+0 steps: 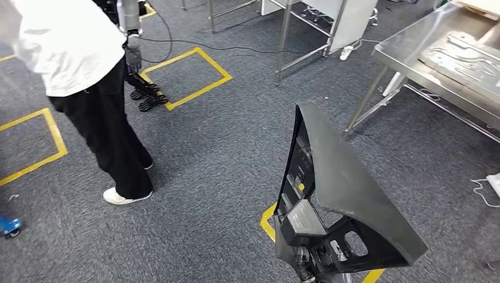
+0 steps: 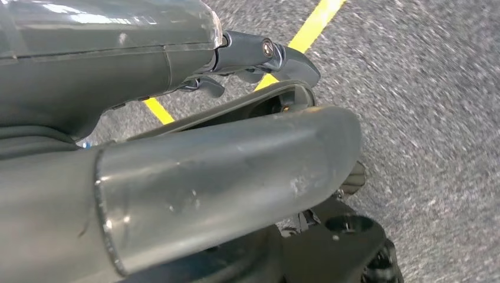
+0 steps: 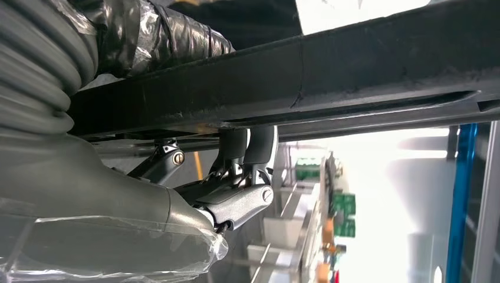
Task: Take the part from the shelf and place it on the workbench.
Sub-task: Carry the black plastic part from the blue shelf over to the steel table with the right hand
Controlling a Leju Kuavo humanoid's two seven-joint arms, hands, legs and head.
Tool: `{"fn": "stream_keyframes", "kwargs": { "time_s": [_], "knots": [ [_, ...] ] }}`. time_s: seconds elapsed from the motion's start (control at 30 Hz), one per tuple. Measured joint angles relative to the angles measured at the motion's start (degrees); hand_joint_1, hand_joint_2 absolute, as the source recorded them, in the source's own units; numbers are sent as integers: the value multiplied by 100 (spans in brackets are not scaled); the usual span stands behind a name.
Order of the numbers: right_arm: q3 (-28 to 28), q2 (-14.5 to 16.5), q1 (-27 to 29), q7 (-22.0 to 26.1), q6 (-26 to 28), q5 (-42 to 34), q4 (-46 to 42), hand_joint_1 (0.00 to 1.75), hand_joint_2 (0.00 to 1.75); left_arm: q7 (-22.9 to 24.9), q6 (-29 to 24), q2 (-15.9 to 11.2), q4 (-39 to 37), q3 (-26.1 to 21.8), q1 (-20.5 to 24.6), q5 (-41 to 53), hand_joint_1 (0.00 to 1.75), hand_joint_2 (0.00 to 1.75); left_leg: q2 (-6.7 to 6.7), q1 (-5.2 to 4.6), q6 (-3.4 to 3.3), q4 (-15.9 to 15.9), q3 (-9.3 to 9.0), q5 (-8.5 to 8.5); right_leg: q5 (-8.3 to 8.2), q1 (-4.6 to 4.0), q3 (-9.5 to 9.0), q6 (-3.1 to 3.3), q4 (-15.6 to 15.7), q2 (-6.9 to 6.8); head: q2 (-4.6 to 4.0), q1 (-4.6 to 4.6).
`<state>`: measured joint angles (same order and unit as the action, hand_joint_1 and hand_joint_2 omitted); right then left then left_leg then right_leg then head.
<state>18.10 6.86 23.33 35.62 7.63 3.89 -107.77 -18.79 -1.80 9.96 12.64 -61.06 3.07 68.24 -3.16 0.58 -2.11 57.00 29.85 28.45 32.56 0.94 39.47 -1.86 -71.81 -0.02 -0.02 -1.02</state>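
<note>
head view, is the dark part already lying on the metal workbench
No, the dark part is upright over the grey carpet in front of the robot, well apart from the metal workbench at the upper right.

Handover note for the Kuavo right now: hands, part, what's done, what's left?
Left robot hand: fingers hooked on the part's edge, holding it.
Right robot hand: fingers pressed up under the part's rim, holding it.
Part: large dark grey panel, off the shelf, carried upright in front of the robot.
Workbench: steel, ahead to the right, not reached.
A person stands ahead on the left.
Left: walk over, set part down.
</note>
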Motion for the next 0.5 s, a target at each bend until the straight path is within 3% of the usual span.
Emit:
{"fn": "stream_keyframes", "kwargs": {
  "time_s": [0.03, 0.1, 0.17, 0.23, 0.3, 0.37, 0.43, 0.47, 0.5],
  "knots": [
    [0, 0, 1, -5, 2, 2, 3, 175, 175, -1, 1, 2, 0, -2, 4, 2, 0, 0, -63, 1, 18, 2, -18, 15, -198, 3, -218, 4, 384, -68, 0, -1],
    [0, 1, -3, -11, 2, 3, 4, 175, 175, -1, 1, 5, 1, -3, 9, 8, 0, 0, -169, -15, 70, 10, -61, 51, -430, -24, -610, 60, 1097, -318, 0, 0],
    [0, 1, -7, -18, 3, 3, 7, 175, 175, -3, 1, 5, 1, -5, 18, 13, 0, 0, -262, -30, 135, 12, -96, 77, -444, -75, -715, 130, 1322, -434, 1, 1],
    [-2, 3, 0, -22, 5, 3, 8, 175, 175, -3, 1, 6, 1, -7, 33, 14, 0, 0, -334, -20, 205, 11, -127, 109, -466, -79, -708, 185, 1339, -311, 1, 1],
    [-2, 6, 6, -21, 10, 2, 8, 175, 175, -2, 1, 6, 1, -8, 39, 15, 0, 0, -138, 4, 264, 192, -80, 273, -492, -39, -719, 255, 1375, -189, 0, 3],
    [1, 8, 1, -21, 15, 2, 9, 175, 175, -2, 1, 5, 0, -11, 31, 15, 0, 0, 167, 21, 297, 825, 196, 636, -510, -22, -718, 308, 1388, -64, 0, 7],
    [2, 9, 0, -23, 20, 3, 13, 175, 175, 0, 3, 7, -1, -13, 15, 15, 0, 0, 259, 22, 308, 1574, 569, 920, -515, -31, -708, 325, 1377, 87, 0, 7],
    [2, 9, 2, -24, 21, 3, 17, 175, 175, 1, 4, 7, -1, -14, 7, 15, 0, 0, 267, 22, 307, 1737, 668, 913, -515, -34, -707, 325, 1367, 168, 0, 7],
    [2, 9, 2, -24, 22, 3, 21, 175, 175, 1, 4, 7, -1, -14, 3, 15, 0, 0, 273, 22, 299, 1668, 663, 783, -512, -35, -708, 323, 1354, 253, 0, 7]
  ]
}}
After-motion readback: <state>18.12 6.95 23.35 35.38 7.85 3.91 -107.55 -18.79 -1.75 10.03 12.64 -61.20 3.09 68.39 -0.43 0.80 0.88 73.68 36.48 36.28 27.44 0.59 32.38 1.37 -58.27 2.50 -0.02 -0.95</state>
